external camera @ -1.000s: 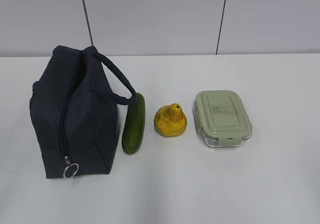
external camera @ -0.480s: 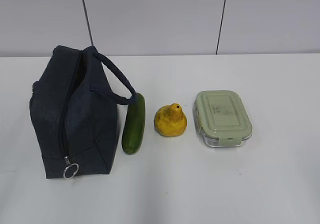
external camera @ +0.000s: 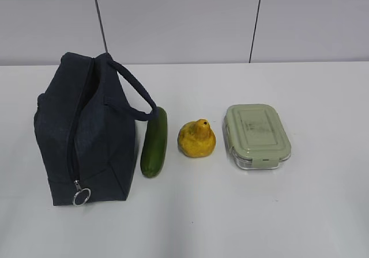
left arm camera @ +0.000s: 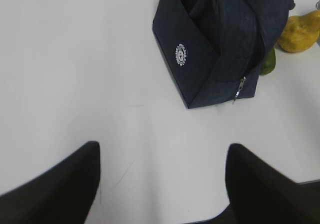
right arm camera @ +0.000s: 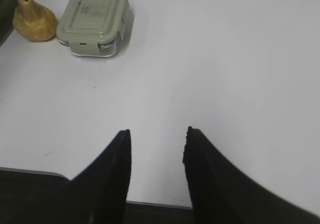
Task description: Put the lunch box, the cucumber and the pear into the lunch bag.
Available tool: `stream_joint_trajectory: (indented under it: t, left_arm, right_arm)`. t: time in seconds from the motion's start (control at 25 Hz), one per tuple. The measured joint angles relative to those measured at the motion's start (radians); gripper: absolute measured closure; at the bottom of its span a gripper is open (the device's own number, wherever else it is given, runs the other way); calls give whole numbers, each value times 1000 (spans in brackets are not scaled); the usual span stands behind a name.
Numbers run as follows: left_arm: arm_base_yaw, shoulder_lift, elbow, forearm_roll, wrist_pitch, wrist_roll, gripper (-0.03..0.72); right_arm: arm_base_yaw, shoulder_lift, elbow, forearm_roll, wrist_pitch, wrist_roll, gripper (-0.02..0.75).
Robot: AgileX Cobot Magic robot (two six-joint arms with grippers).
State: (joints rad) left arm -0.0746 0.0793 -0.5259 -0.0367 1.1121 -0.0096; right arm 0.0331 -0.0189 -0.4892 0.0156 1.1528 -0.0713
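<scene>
The dark navy lunch bag stands at the left of the white table, zipper open, silver ring pull at its near end. It also shows in the left wrist view. The green cucumber lies right beside the bag. The yellow pear sits to its right, then the lunch box with its sage-green lid. The pear and the lunch box also show in the right wrist view. My left gripper is open and empty, well short of the bag. My right gripper is open and empty, well short of the lunch box.
The white table runs back to a grey panelled wall. Its near edge shows under my right gripper. Neither arm shows in the exterior view.
</scene>
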Motion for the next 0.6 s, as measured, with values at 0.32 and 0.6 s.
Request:
stream_joint_trajectory:
  t: [0.32, 0.6]
  left_arm:
    - [0, 0, 0, 0, 0, 0, 222]
    - [0, 0, 0, 0, 0, 0, 222]
  right_arm:
    - [0, 0, 0, -76, 0, 0, 422]
    - [0, 172, -19, -81, -18, 6, 422]
